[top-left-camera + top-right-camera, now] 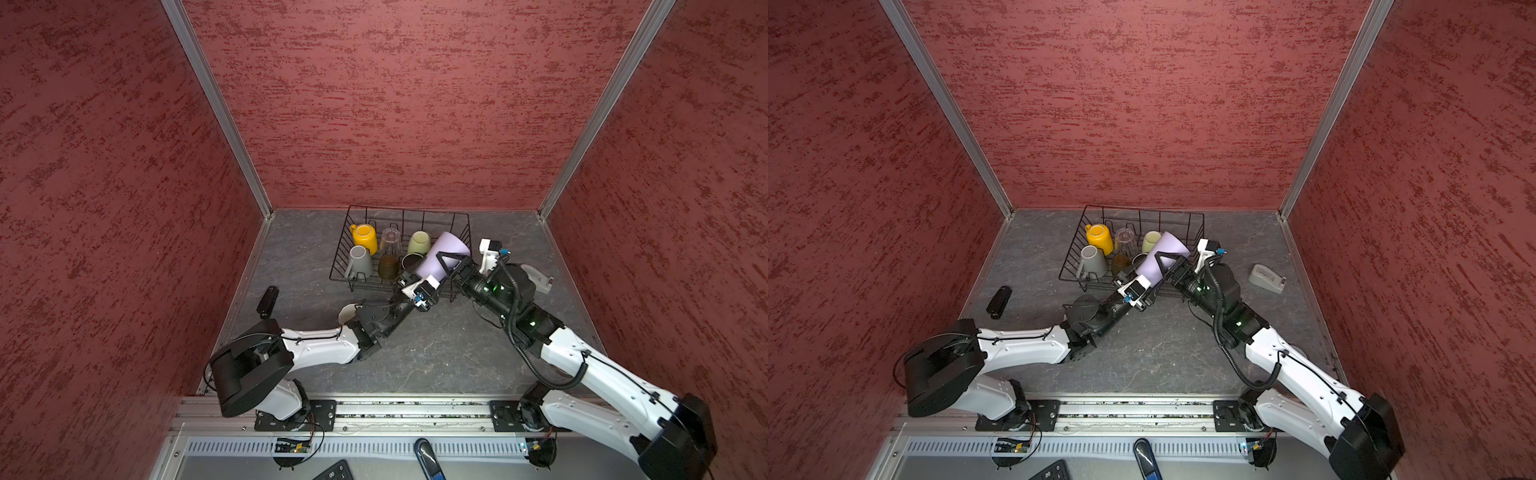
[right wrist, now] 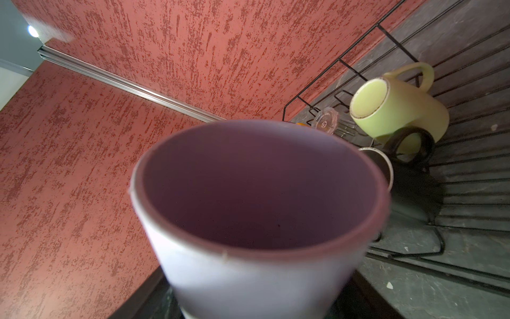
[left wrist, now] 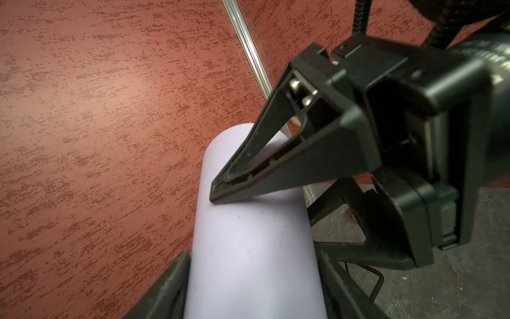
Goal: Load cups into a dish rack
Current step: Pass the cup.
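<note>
lying tilted, the smooth lilac tumbler [image 1: 448, 246] runs 7 to 1 o'clock, wide mouth toward 1; left gripper [image 3: 255, 292] pinches its base, right gripper [image 1: 446, 264] its middle.

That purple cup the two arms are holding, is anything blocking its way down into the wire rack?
Partly. The lilac tumbler hangs tilted over the dish rack, and the black mug sits right by its rim, the pale green mug just beyond. Bare wires beside them suggest a free spot.
</note>
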Motion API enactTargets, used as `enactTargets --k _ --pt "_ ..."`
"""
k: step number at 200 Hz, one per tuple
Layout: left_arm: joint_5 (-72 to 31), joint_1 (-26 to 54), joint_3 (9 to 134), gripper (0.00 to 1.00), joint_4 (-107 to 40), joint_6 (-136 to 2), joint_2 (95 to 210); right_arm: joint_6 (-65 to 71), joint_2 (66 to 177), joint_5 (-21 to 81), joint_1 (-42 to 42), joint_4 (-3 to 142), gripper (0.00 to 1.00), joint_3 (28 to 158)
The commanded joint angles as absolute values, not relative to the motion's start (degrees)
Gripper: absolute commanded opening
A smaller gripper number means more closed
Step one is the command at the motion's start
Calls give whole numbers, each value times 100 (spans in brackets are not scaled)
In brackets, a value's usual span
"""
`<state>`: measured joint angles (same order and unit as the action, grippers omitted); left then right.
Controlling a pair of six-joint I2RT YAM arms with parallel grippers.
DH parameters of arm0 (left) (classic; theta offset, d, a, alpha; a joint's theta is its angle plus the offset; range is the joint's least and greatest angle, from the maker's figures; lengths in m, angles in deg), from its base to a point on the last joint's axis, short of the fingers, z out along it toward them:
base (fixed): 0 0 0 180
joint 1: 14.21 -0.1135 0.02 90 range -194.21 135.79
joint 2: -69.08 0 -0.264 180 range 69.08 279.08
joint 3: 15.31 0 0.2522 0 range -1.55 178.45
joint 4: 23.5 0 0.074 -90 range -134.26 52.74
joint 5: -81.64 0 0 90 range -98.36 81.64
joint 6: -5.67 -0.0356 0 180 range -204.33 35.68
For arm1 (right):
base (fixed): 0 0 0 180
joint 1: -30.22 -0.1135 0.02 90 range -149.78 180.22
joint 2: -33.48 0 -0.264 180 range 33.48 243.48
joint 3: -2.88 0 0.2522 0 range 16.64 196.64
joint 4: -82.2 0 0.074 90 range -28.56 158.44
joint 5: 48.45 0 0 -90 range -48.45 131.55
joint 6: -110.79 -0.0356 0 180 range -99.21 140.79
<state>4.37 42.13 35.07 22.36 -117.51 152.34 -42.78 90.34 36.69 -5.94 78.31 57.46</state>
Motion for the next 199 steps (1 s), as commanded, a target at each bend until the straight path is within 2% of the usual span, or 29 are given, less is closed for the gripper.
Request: enactTargets --k 1,52,94,127,171,199 --pt "851 3955 3788 2 2100 -11272 14846 -4296 8984 3540 -617 7791 61 5720" --pt "744 3788 3832 0 1795 -11156 14517 -4329 8996 3566 -612 7864 68 5654" --pt "606 3773 3824 0 1803 -11126 14442 -4331 9008 3612 -594 7842 83 5639" --pt "573 3768 3810 0 1799 -11113 14390 -4286 9034 3713 -599 7752 90 5677" --pt "500 3764 3853 0 1564 -11087 14291 -4188 8954 3774 -510 7581 93 5716" --pt "197 3551 4267 0 75 -10579 13980 -3803 8478 3921 -126 6845 94 5858"
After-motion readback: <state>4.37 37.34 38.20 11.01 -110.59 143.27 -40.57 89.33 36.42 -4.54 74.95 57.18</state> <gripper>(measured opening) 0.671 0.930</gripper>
